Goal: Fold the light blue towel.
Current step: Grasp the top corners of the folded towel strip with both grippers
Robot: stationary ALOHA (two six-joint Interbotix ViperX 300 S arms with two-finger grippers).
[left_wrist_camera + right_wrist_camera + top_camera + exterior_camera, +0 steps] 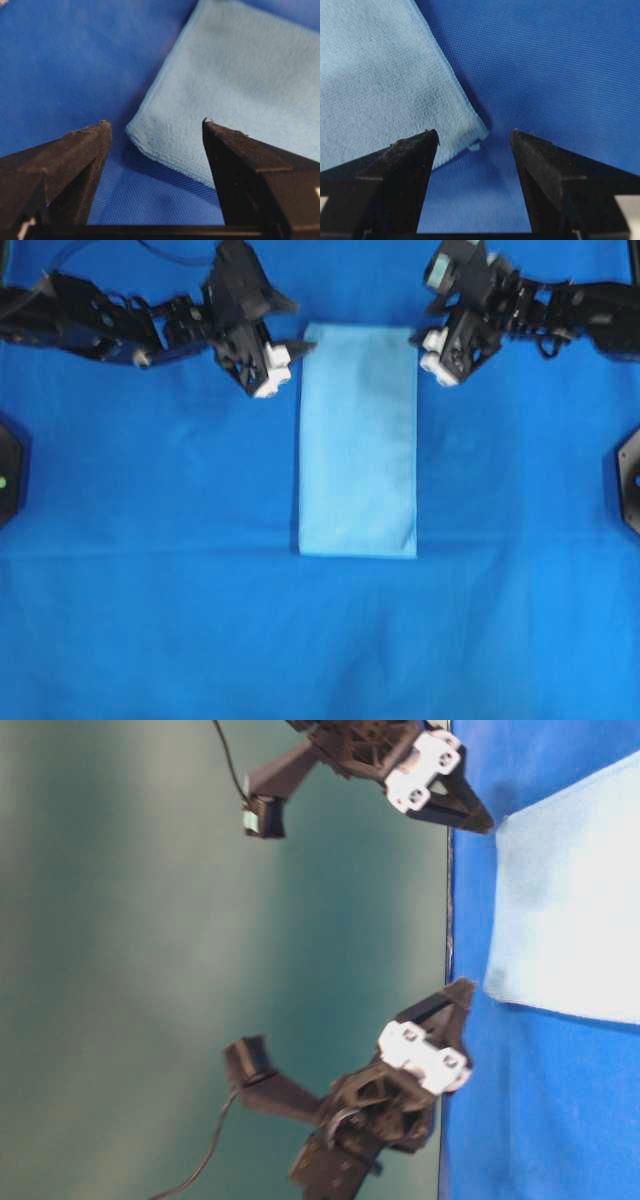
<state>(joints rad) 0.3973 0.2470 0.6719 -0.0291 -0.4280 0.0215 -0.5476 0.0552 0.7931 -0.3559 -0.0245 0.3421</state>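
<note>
Light blue towel point(358, 440) flat; left gripper point(155, 131), right gripper point(474, 139) agape, empty.

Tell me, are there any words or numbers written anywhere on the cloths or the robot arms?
None: no words, numbers or labels can be read in any view.
The light blue towel is plain.
The dark blue sheet under it is plain too.
The left gripper and right gripper have white blocks, but no writing shows on them.
A small green light glows at the left edge; it is a dot, not a sign.
</note>
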